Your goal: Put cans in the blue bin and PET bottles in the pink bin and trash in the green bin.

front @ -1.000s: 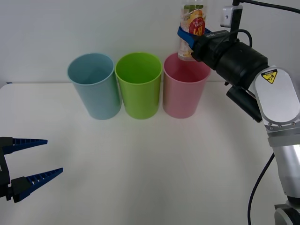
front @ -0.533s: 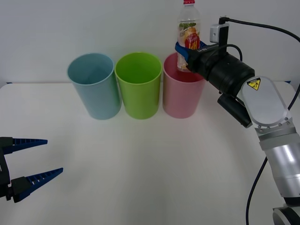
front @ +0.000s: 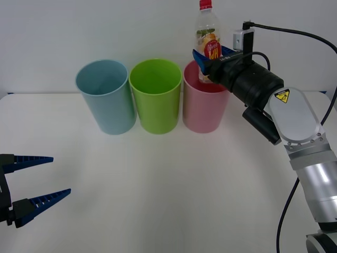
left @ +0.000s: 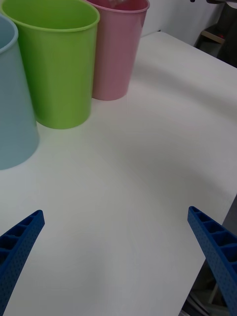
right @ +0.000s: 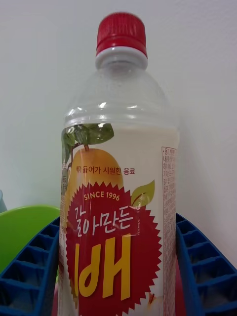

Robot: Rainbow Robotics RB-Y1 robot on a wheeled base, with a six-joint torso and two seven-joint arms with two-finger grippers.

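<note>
Fingers of the right gripper were opening around the PET bottle, one blue ribbed finger on each side of the labelled lower body, while the clear shoulder and red cap rose well above them. The bottle stood upright over the mouth of the pink bin, its base apparently just below the rim, though the gripper hid the bottom and contact with the bin could not be judged. The pink bin stood at the right end of a close row along the far edge of the white table, with the green bin in the middle and the blue bin at the left end; neighbouring bins looked to be touching or nearly so. The left gripper hung over the near left corner of the table, well apart from the bins, its two fingers spread wide with nothing between them.
</note>
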